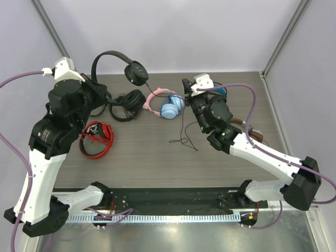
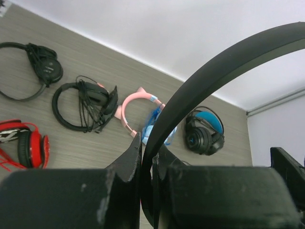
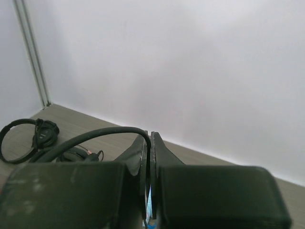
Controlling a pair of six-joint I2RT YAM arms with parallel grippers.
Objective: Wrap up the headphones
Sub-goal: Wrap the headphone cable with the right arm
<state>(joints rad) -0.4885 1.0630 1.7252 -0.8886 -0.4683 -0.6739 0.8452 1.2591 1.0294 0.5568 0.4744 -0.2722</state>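
The slim black headphones are lifted off the table; their thin headband (image 1: 104,54) arcs up and one round earcup (image 1: 137,73) hangs free. My left gripper (image 1: 98,85) is shut on the headband (image 2: 224,59), which runs down between the jaws of that gripper (image 2: 148,144). The thin black cable (image 1: 183,128) leads from the earcup to my right gripper (image 1: 187,85), and its tail trails down onto the table. In the right wrist view the cable (image 3: 86,136) curves in from the left, and the right gripper (image 3: 148,137) is shut on it.
On the table lie a black pair with wound cable (image 1: 126,105), a pink-and-blue pair (image 1: 165,106), a red pair (image 1: 97,139), and a bulky black pair with blue lining (image 2: 205,131) behind the right arm. Another slim black pair (image 2: 44,67) lies far left.
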